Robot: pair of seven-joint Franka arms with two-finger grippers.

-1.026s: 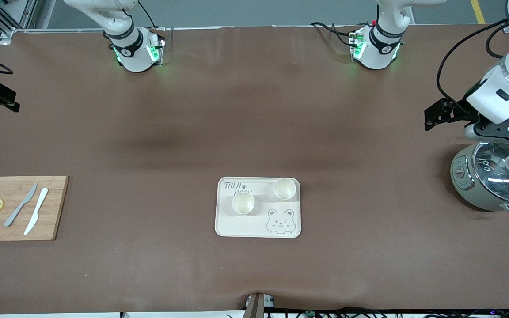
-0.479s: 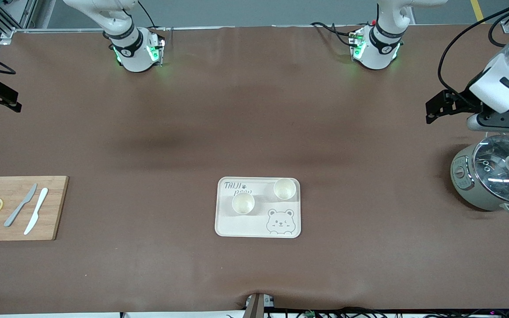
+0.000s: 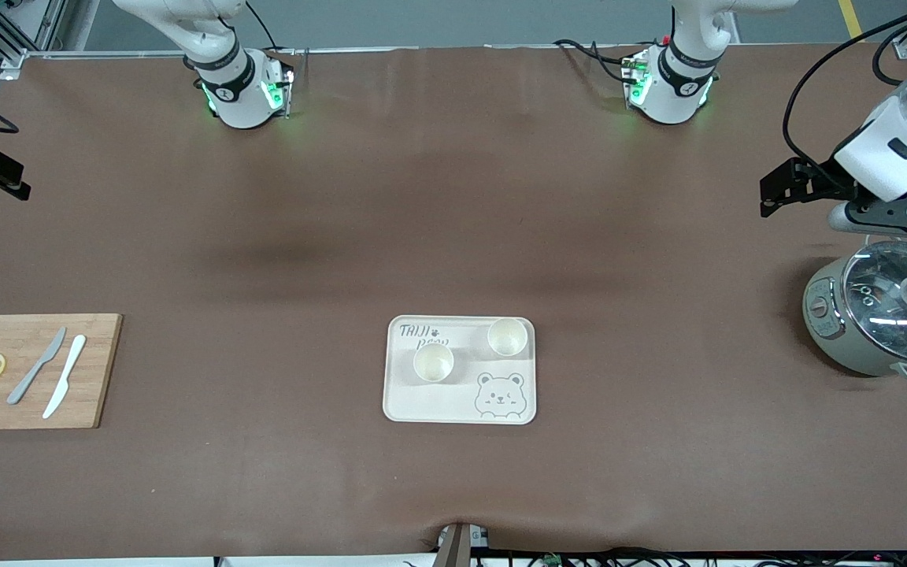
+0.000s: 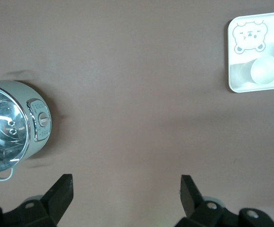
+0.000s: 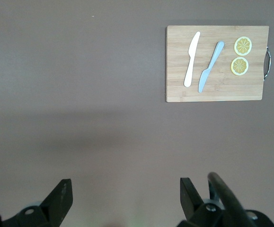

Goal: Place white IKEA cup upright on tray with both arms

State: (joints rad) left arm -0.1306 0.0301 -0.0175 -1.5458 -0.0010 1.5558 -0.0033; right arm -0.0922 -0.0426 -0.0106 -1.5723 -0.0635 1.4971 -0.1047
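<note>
The cream tray [image 3: 422,402] with the bear drawing lies mid-table, nearer the front camera. Two white cups stand upright on it, mouths up: one [image 3: 433,363] by the lettering, the other [image 3: 507,336] at the corner toward the left arm's end. The left wrist view shows the tray [image 4: 236,71] and a cup [image 4: 264,69]. My left gripper [image 4: 126,182] is open and empty over bare table beside the cooker. My right gripper [image 5: 126,186] hangs open and empty over bare table at the right arm's end. Neither is near the tray.
A grey cooker with a glass lid [image 3: 879,315] stands at the left arm's end, just below the left arm [image 3: 894,150]. A wooden cutting board [image 3: 99,370] with two knives and two lemon slices lies at the right arm's end.
The left arm's hand has pulled back from over the cooker's lid toward its base. The right arm's hand has slipped slightly farther off the view's edge. Cups and tray have not moved.
</note>
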